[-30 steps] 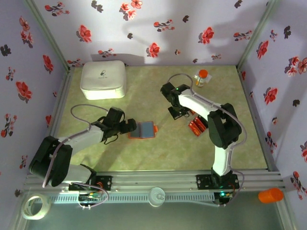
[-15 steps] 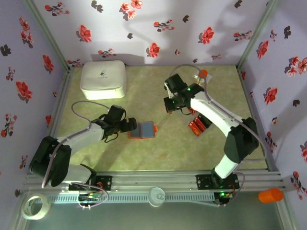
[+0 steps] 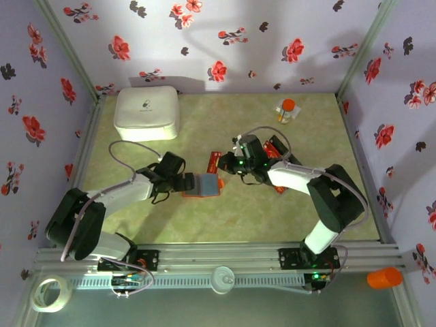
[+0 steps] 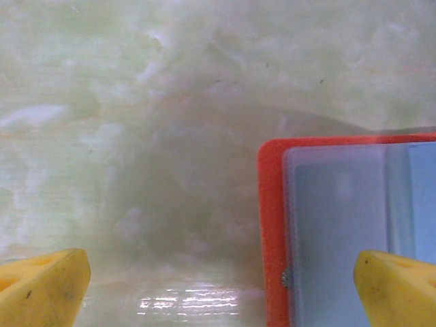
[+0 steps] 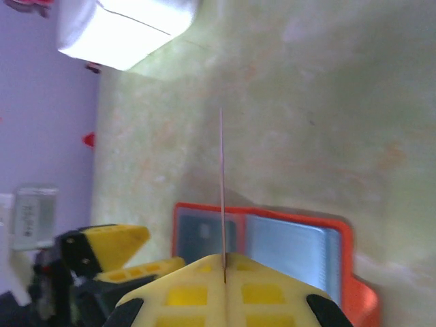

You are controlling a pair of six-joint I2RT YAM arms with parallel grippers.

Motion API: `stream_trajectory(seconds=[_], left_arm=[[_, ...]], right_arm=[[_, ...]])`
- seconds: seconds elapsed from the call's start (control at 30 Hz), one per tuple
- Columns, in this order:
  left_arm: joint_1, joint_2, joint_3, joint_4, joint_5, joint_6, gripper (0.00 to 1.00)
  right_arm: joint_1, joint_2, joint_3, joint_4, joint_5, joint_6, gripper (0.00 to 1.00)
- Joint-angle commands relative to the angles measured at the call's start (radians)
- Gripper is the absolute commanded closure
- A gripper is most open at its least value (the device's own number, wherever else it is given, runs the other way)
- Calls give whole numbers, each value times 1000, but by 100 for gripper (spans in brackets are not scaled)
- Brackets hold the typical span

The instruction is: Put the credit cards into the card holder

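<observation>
**A:** Where's the holder [image 3: 202, 184]?

**B:** Lying open on the table [image 3: 225, 218], left of centre, with its blue-grey pockets facing up.

**A:** And the cards?

**B:** One red card [image 5: 222, 191] is clamped edge-on in the right gripper [image 5: 225, 269], near the holder's far edge. Other red cards [image 3: 274, 146] lie by the right arm, partly hidden.

**A:** Left gripper [image 4: 218, 286]?

**B:** Its jaws are wide apart at the holder's left edge, with one finger [image 4: 398, 289] over a pocket.

**A:** Farther out?

**B:** A white box [image 3: 146, 112] at the back left and an orange-capped bottle [image 3: 287, 110] at the back right.

Plastic-sleeved card holder [image 4: 340, 225], smooth tabletop [image 4: 136, 102]
</observation>
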Motion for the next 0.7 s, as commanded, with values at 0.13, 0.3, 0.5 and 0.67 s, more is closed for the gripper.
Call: stream_trajectory(seconds=[0.13,0.3,0.5,0.67], left_arm=[[-9,12,-14,-31,-57,-7,0],[-9,21,-23,-30,-62,-10,0],[-9,35,-34,-28,-71,-20,0],[-10,44,-40,-26,-73,-22,0]], right_arm=[[33,70,-70,287,-19,119,100],[47,85,-88,304,-15,113,100],[62,103,-97,297,-14,93,100],[70,114,-102,291,-10,80,100]])
